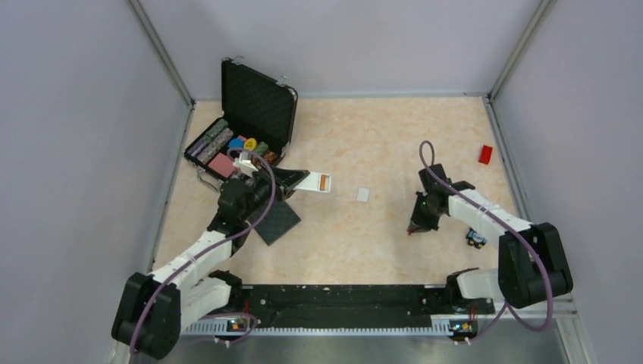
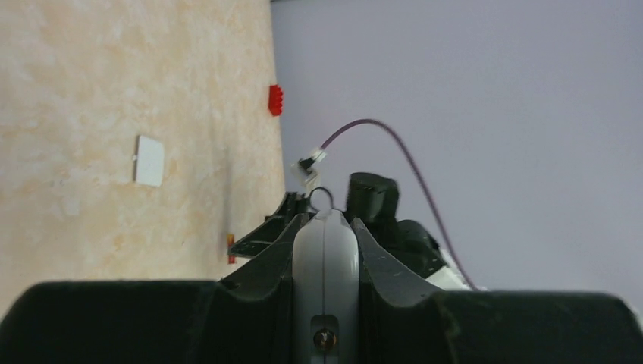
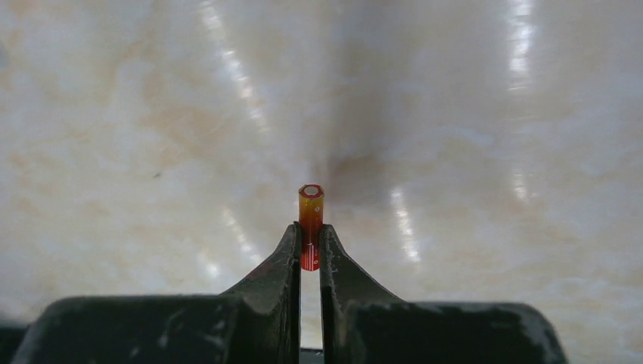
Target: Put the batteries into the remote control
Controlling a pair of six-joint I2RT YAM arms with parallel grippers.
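My left gripper (image 1: 292, 180) is shut on the white-grey remote control (image 1: 312, 182) and holds it above the table, its free end pointing right. An orange-red patch (image 1: 324, 183) at that end looks like a battery lying in the slot. In the left wrist view the remote (image 2: 324, 258) is edge-on between the fingers. My right gripper (image 1: 414, 227) is shut on a thin orange-red battery (image 3: 310, 216), which sticks out past the fingertips (image 3: 330, 243) just above the table. That gripper is well to the right of the remote.
A small white battery cover (image 1: 362, 195) lies on the table between the grippers. A black square pad (image 1: 274, 222) lies under the left arm. An open black case (image 1: 254, 106) of chips stands at the back left. A red block (image 1: 485, 154) is at the far right.
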